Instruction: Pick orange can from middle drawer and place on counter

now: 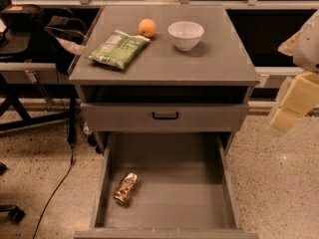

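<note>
The orange can (126, 188) lies on its side, dented, on the grey floor of the pulled-out middle drawer (199, 178), near the drawer's left wall. The counter (199, 63) is the flat grey top of the cabinet above it. My gripper (284, 119) hangs at the right edge of the view, beside the cabinet's right side and above the floor. It is well to the right of the can and higher than it, and it holds nothing.
On the counter lie a green snack bag (118, 49), a round orange fruit (146, 27) and a white bowl (185, 35). A shut drawer front with a black handle (165, 116) sits above the open drawer. A chair and cables stand at the left.
</note>
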Controlling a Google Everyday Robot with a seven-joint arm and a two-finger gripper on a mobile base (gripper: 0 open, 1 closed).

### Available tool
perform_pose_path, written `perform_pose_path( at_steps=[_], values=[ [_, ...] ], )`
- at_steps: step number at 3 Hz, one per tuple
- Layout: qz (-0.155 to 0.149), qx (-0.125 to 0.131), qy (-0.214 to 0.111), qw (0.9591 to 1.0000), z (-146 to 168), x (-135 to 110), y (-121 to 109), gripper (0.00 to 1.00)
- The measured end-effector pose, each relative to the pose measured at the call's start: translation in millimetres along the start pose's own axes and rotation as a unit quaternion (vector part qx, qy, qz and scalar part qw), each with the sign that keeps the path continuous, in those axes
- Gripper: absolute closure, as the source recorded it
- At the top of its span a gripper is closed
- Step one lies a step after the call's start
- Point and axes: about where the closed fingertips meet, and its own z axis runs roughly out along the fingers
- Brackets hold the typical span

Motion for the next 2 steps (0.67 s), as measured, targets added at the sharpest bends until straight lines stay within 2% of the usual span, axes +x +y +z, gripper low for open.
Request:
perform_pose_path(
  at_steps=[1,2],
  values=[
    [0.046,-0.02,-0.002,0.9987,11.4,-1.1,4.0,0.0],
    [0.048,-0.019,-0.007,0.9986,12.1,-0.8,4.3,0.0]
  ],
)
